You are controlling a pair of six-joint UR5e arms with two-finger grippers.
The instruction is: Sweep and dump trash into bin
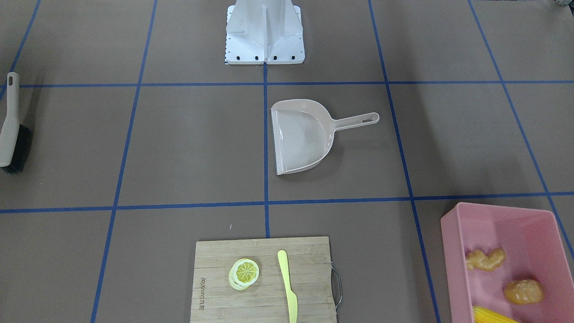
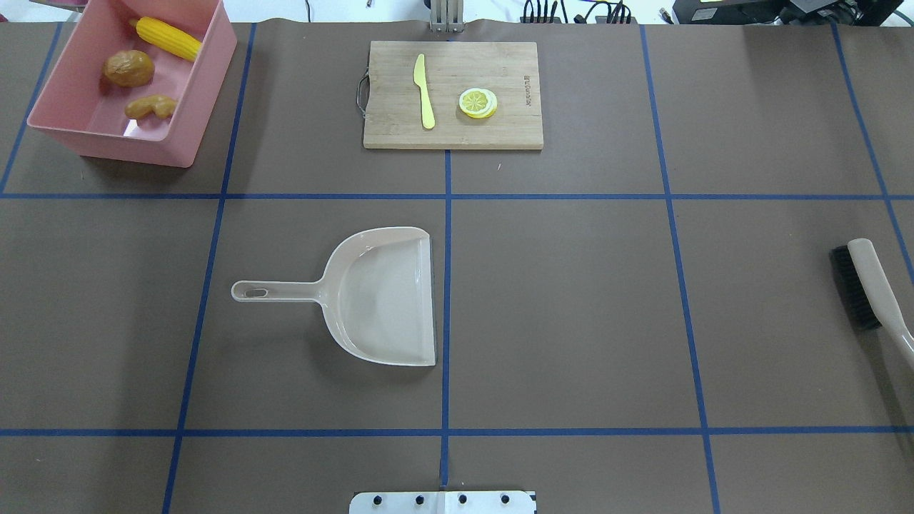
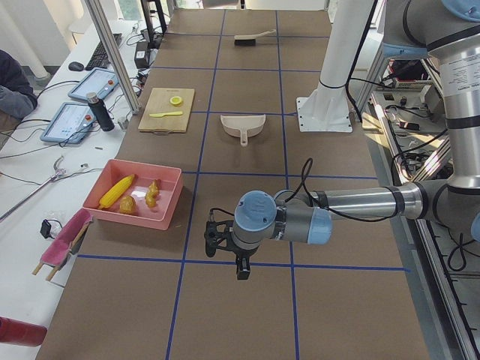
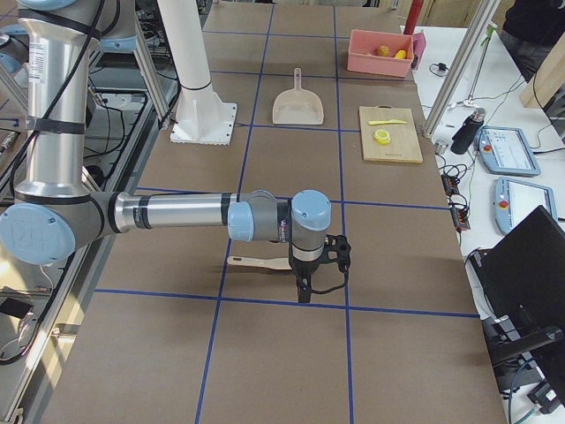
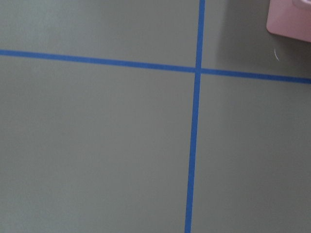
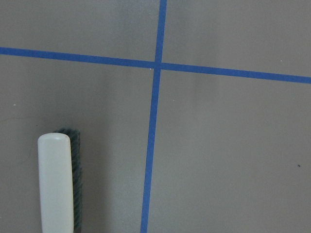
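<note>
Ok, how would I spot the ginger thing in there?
Look for the big pink tub at the overhead view's top left. Of three toy foods inside, the ginger piece lies nearest the robot. It is knobbly and tan, not oval brown like the potato or yellow like the corn cob.

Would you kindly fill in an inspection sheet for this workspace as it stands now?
Surface: brown table with a blue tape grid; nothing spilled seen.
Job's things: pink bin holds the corn cob, potato-like lump and ginger-like piece; dustpan empty; brush lies flat well in from the table's edges.
Clutter: cutting board with a knife and lemon slice.
Grippers: left gripper and right gripper hang over bare table, holding nothing; open or shut cannot be told.
Cables: a black cable loops along the left arm.
Surroundings: tablets and a person's sleeve beside the table.
</note>
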